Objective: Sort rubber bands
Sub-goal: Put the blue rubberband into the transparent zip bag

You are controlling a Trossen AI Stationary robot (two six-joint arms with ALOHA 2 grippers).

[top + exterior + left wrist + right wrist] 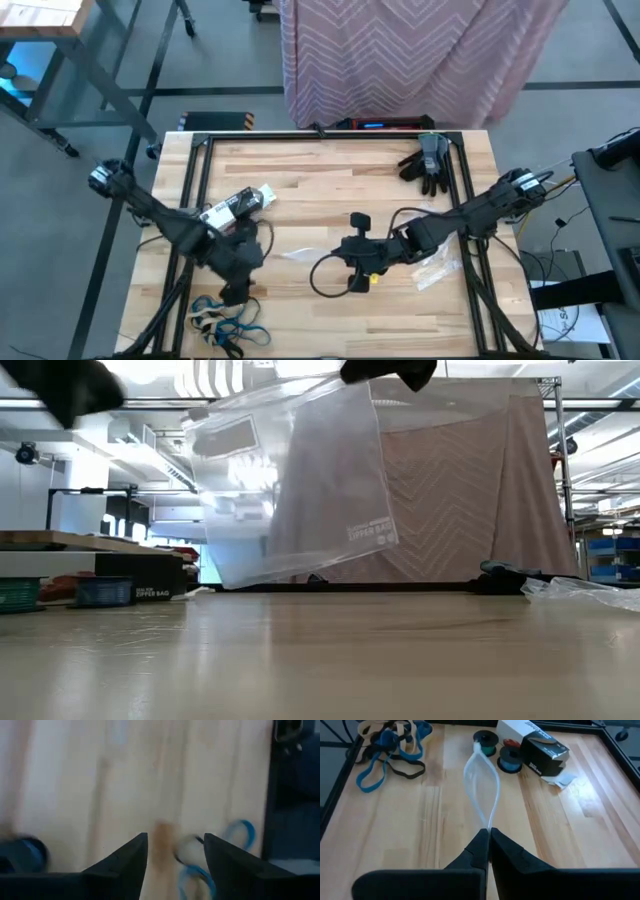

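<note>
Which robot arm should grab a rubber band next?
Probably the left. The left gripper is open and hovers right by the rubber bands at the table's near edge. The right gripper is shut on a clear plastic bag, so it's busy.

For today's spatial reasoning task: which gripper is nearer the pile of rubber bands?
Left. The left gripper hovers just beside the rubber bands at the table's near-left corner; the right gripper is mid-table, pinching a clear bag.

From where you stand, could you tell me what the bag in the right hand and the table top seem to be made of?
The bag, pinched in the right hand, looks like thin clear plastic film: the curtain shows through it, and it is printed "zipper bag". The table top looks like pale jointed wood strips, with a smooth, slightly glossy finish.
</note>
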